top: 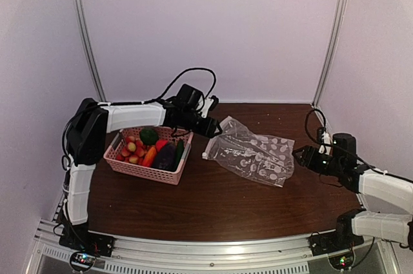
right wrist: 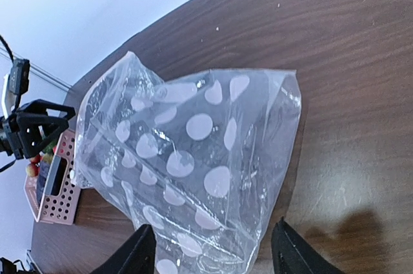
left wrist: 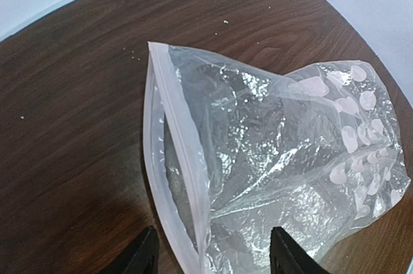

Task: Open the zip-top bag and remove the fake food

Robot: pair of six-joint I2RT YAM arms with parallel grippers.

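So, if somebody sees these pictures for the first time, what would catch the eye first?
The clear dotted bag lies crumpled, seemingly empty, in the middle of the dark table, with the left gripper at its zip end and the right gripper at the other end, both open. To its left, a pink basket holds the bright fake food.

left claw (top: pixel 211 127): jaws spread, pointing right | right claw (top: pixel 301 155): jaws spread, pointing left
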